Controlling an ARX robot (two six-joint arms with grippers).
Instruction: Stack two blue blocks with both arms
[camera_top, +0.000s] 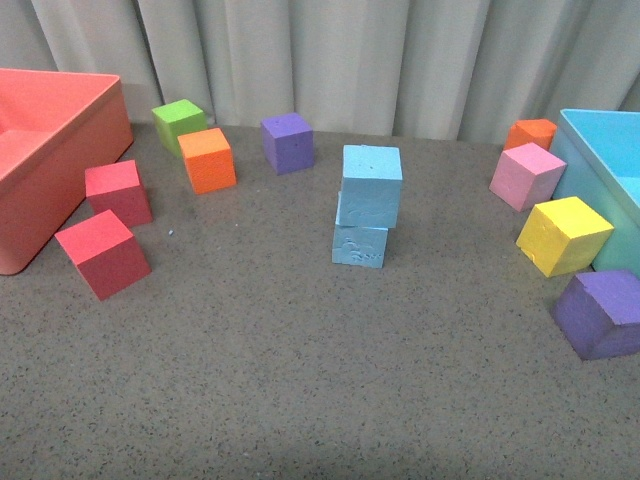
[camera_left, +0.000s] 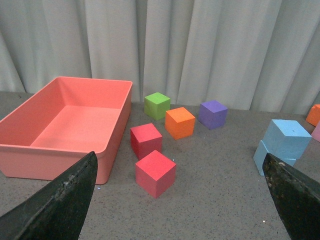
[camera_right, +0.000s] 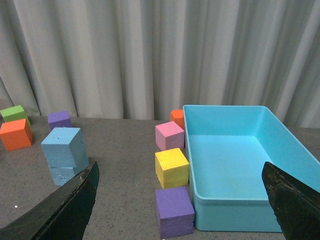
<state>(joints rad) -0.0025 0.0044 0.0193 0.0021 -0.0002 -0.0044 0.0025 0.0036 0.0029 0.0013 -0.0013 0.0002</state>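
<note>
grey pleated curtains hang behind a dark speckled grey tabletop (camera_top: 300, 380) that fills the front view. near the centre of that view, the two sky-blue blocks sit stacked: the upper blue block (camera_top: 372, 185) rests on the lower blue block (camera_top: 360, 243), turned a little and overhanging it slightly, and the lower one shows a scuffed, dented front face. no gripper touches the stack, and neither arm appears in the front view. at about 9 o'clock from the stack stands a salmon-red bin (camera_top: 40, 180), with two red cubes (camera_top: 103, 252) just beside its near wall. at about 10 to 11 o'clock lie a green cube (camera_top: 179, 122), an orange cube (camera_top: 207, 159) touching it, and a purple cube (camera_top: 287, 142) a little apart. at 3 o'clock a light-blue bin (camera_top: 600, 165) stands at the edge, with a small orange cube (camera_top: 531, 132), a pink cube (camera_top: 527, 176), a yellow cube (camera_top: 563, 235) and another purple cube (camera_top: 600, 313) lined along its wall. the left gripper (camera_left: 180, 200) is spread wide and holds nothing, its dark fingers (camera_left: 60, 200) showing at the lower corners of the left wrist view. the right gripper (camera_right: 180, 200) is likewise spread wide and empty, with its fingers (camera_right: 65, 205) at the lower corners of the right wrist view.
</note>
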